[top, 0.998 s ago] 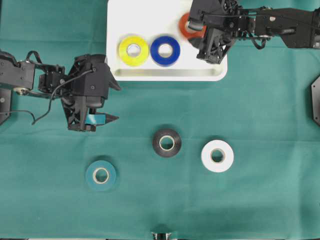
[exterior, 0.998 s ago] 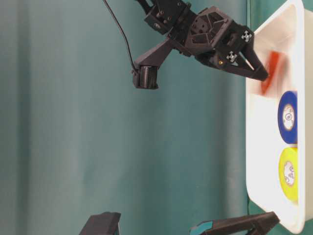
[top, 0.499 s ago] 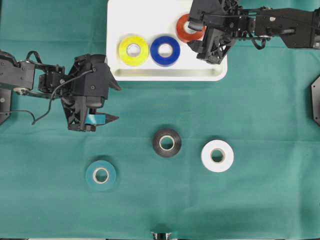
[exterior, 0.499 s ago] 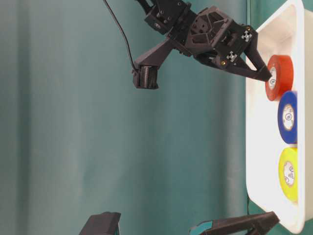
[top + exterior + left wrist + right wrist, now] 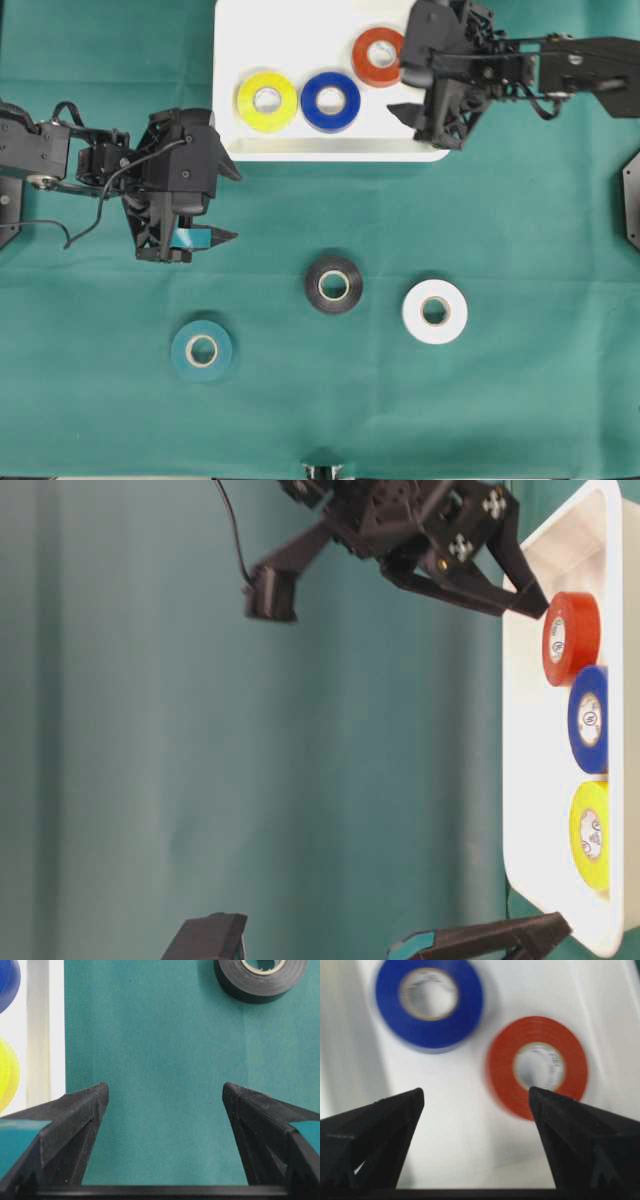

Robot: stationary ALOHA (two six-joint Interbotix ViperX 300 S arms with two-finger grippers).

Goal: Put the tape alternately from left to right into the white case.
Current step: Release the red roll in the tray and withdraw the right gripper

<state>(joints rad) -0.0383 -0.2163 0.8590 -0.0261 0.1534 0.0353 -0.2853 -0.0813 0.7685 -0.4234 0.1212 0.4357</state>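
**Three glossy rolls in the tray, three on the cloth**

We see doughnut-shaped yellow (image 5: pixel 267 101), blue (image 5: pixel 331 101) and red (image 5: pixel 380 56) tape inside the smooth white case (image 5: pixel 300 150) — at 12 o'clock. Black (image 5: pixel 333 285), white (image 5: pixel 435 311) and teal (image 5: pixel 201 350) rolls lie on woven green cloth (image 5: pixel 520 250). Both the left gripper (image 5: pixel 205 238) and right gripper (image 5: pixel 415 95) stand spread, empty — the right's fingertips partly hidden.

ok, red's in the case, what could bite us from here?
1. The right end effector is open just beside the red roll, low over the case; a sideways retreat could nudge the roll or clip the rim.
2. The black roll and white roll lie close together; an open end effector going for one might bump the other.
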